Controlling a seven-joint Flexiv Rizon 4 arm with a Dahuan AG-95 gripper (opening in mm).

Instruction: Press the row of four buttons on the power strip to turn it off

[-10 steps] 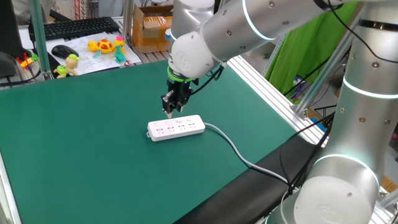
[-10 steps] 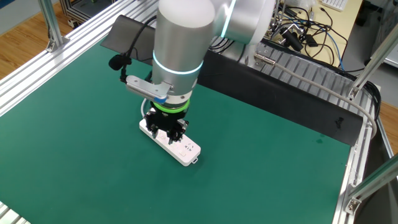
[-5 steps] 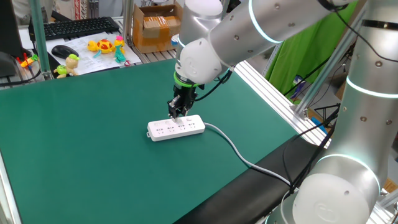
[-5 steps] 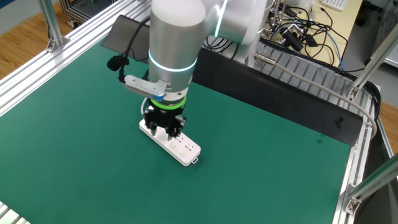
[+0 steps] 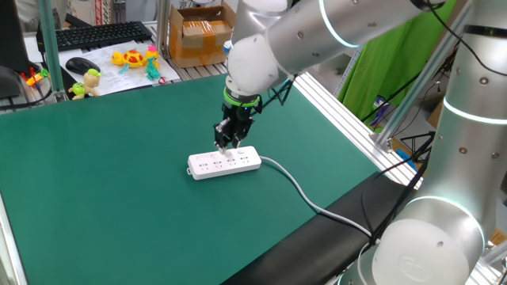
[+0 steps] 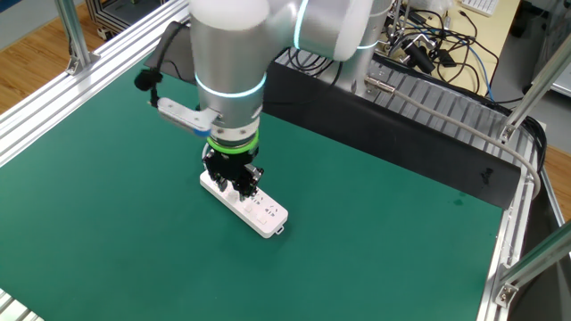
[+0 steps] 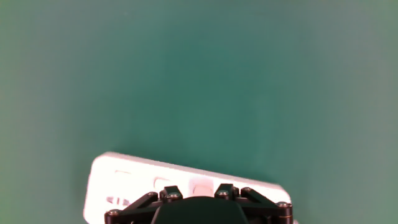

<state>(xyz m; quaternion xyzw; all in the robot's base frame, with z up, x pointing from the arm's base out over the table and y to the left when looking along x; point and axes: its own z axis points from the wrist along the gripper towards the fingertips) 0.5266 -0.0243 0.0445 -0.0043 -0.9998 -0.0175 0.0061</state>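
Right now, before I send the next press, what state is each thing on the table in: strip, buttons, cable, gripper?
power strip: flat on the green mat, sockets up, nothing plugged in.
row of four buttons: along the strip's top edge; on or off cannot be told.
cable: attached to the strip's end, trailing loose off the table edge.
gripper: partly open, fingertips down at the strip's button edge.

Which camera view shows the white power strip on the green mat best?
One fixed view shows the power strip best: its whole length, socket groups and grey cable are visible. In the other fixed view the hand covers one end of it. The hand view shows only a blurred part at the bottom edge.
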